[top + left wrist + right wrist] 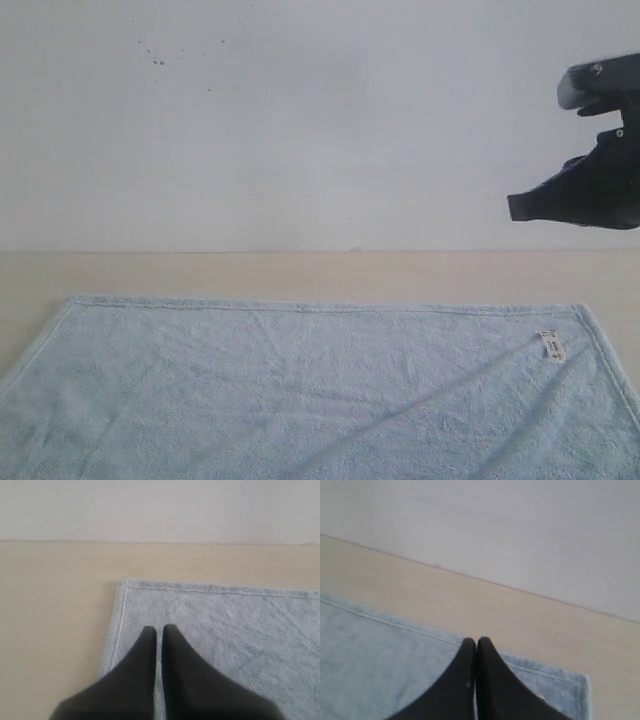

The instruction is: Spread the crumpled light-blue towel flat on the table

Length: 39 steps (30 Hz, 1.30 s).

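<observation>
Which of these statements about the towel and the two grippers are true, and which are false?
1. The towel lies spread out on the table, with only light creases. True.
2. In the exterior view the white label sits near the far left corner of the towel. False: it is near the far right corner.
3. The fingers of the right gripper are shut on a corner of the towel. False: they are shut, but they hold nothing, and the exterior view shows this gripper raised well above the table.
4. The fingers of the left gripper are closed and hold nothing. True.
</observation>
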Motion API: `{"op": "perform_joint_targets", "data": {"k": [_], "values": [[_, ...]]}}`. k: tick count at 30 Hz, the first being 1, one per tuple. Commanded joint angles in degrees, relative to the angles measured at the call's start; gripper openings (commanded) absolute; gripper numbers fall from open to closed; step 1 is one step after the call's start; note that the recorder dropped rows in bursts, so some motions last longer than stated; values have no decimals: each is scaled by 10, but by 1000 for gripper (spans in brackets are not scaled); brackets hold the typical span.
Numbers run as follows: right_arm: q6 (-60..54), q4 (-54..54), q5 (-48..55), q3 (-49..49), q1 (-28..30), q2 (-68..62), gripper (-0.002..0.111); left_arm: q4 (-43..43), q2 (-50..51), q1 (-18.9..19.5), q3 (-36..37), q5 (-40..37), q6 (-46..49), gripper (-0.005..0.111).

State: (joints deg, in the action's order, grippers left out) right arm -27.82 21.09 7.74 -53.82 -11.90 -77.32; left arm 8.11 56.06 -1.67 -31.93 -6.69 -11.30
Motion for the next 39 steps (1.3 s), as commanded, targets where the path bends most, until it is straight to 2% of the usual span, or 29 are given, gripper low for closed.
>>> {"op": "perform_joint_targets", "data": {"k": [1,6,14,23,32,39], "values": [[25,29,-21,84,-87,164,0,-17,-116,-4,10,-125,-13,4],[61,32,-23,182,-170,371,0,-55,-271,-4,38,-174,-10,4],[65,32,33,225,-191,545,0,-106,-316,-4,49,-202,-10,4],[79,37,182,225,-191,561,0,-106,-316,-3,49,-208,-11,4],[80,37,181,225,-191,561,0,-105,-316,-3,49,-208,-11,4],[77,-1,128,253,-182,576,0,-105,-316,-3,49,-206,-11,4]]}}
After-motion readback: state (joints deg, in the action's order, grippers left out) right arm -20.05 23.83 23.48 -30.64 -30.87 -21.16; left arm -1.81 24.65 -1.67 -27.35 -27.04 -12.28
